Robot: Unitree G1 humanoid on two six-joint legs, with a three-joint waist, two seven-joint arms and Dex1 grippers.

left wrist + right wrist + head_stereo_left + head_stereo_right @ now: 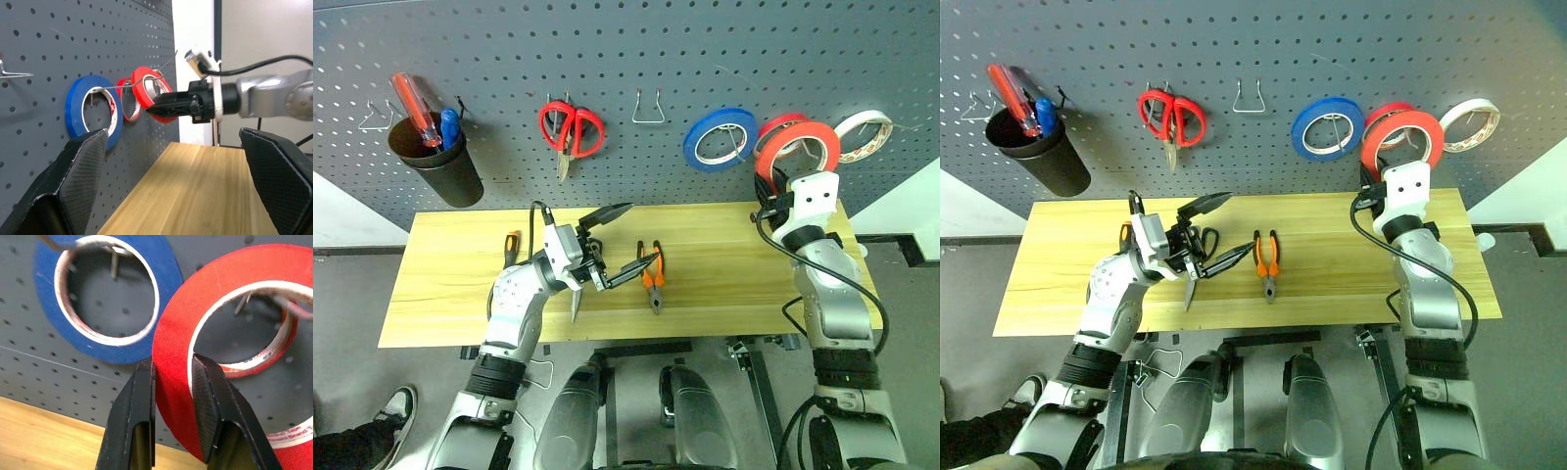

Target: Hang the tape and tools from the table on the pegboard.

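Observation:
My right gripper (172,367) is shut on the rim of the bright red tape (800,147) and holds it up against the pegboard (656,59), in front of a thinner red-rimmed roll (274,360). A wire hook (288,303) shows inside the tape's ring. My left gripper (644,232) hangs open and empty over the middle of the table (724,245). On the table lie the orange-and-black pliers (653,276). The dark scissors (1203,242) are partly hidden under my left wrist. The orange-and-black screwdriver (511,247) lies further left.
On the pegboard hang a blue roll (720,138), a white roll (864,134), red scissors (571,130), an empty wire hook (648,108), and a black cup (438,162) that holds a red screwdriver. The right part of the tabletop is bare.

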